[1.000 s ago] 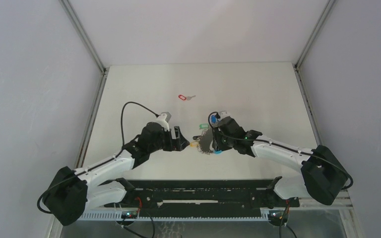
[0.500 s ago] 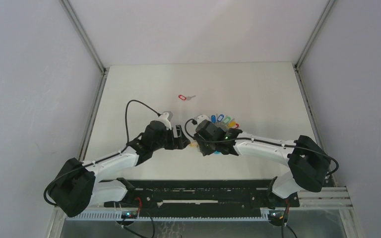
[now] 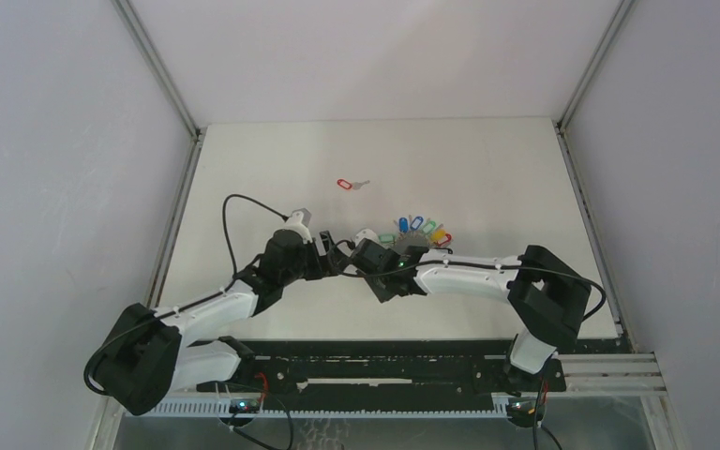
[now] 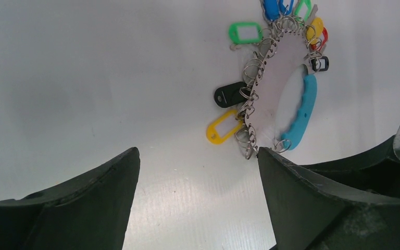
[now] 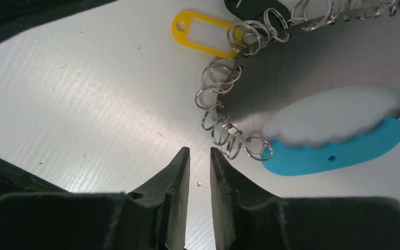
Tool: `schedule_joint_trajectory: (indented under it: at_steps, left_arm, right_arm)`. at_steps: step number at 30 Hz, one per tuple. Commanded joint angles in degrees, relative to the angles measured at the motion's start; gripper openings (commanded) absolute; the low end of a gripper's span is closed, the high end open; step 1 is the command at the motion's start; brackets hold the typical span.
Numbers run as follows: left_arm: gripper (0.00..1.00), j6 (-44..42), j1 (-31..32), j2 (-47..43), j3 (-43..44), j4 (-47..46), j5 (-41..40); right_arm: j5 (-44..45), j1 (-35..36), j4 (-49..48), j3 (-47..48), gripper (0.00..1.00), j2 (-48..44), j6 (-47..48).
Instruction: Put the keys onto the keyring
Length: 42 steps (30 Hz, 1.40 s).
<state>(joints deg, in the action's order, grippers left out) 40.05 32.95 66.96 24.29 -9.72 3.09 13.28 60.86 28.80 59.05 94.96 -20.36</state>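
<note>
- Your key [image 3: 349, 184], the one with the red tag, lies flat on the table [image 3: 487, 169] at about 12 o'clock from both grippers in the overhead view. It is well apart from them, and nothing touches it.
- The keyring [image 4: 278, 60] lies at about 4 o'clock from that key, with the right arm reaching in front of it.
- Your left gripper [image 4: 198, 156] has its jaws spread wide and empty, with the keyring at about 3 o'clock of them.
- Your right gripper [image 5: 199, 156] has its jaws only a thin slit apart with nothing between them. They sit just short of the wire loops on the keyring's rim.
- Expect the key to be light, thin and slick, and awkward to lift because it lies flat. Pinch the red tag, which is thicker and likely less slippery, and leave the metal end free.
- The keyring looks stiff, but the keys hanging from it will likely swing. Hold it by the blue band [image 5: 333, 151], away from the loops.
- Count: one loose key and one keyring. About nine tags show on the keyring, and some are cut off by the frame edge.
</note>
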Motion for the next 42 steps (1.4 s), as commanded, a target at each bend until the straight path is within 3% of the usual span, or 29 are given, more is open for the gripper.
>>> schedule_joint_trajectory:
  at_steps: [1, 22, 42]
  left_arm:
    - [0.88, 1.4, -0.3, -1.5, -1.1, -2.4, -1.7]
    - [0.88, 2.0, -0.8, -2.1, -1.4, -2.1, -2.1]
    - [0.88, 2.0, -0.8, -1.8, -1.1, -2.1, -1.3]
  right_arm:
    - [3.8, 0.6, 0.8, 3.0, 0.20, 0.8, 1.1]
    - [4.3, 0.6, 1.4, 3.8, 0.12, 3.4, 1.5]
    - [7.5, 0.7, 2.5, 4.7, 0.14, 5.4, 2.5]
